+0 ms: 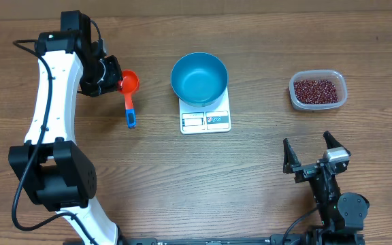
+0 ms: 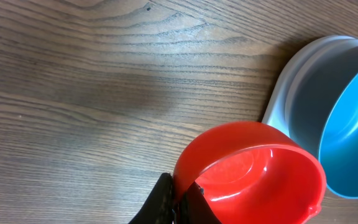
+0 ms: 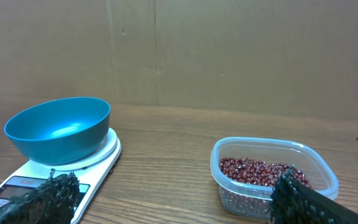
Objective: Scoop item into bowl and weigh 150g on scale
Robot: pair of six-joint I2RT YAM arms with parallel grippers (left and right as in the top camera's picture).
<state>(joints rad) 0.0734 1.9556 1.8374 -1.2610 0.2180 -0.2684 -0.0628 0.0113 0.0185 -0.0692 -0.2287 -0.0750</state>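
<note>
Dark red-brown beans fill a clear plastic tub at the right. The blue bowl stands empty on the white scale at the table's middle. Left of the bowl, my left gripper is shut on the rim of an empty red scoop, whose blue handle points toward the front. My right gripper stands open near the front right, nothing between its fingers, facing the tub and scale.
The wooden table runs to a brown cardboard wall at the back. The left arm's white links stretch along the table's left side.
</note>
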